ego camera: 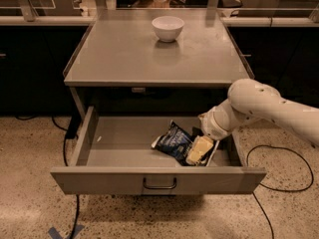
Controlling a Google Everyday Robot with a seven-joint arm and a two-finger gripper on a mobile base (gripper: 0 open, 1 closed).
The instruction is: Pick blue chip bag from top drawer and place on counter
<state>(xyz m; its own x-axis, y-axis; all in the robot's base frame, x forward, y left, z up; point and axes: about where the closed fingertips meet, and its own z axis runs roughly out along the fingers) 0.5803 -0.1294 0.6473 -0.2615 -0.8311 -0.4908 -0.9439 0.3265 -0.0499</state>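
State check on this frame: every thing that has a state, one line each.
top drawer: pulled open.
blue chip bag: crumpled, lying in the drawer, not on the counter.
gripper: down inside the drawer, at the bag's right side.
white bowl: upright on the counter's far end.

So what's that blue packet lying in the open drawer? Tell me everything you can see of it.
The blue chip bag is a crumpled dark blue foil packet with white lettering and pale edges. It lies tilted on the floor of the pulled-out top drawer, right of the middle, with one corner pointing toward the back. The gripper reaches down into the drawer at the bag's right end, covering that end and seemingly touching it.
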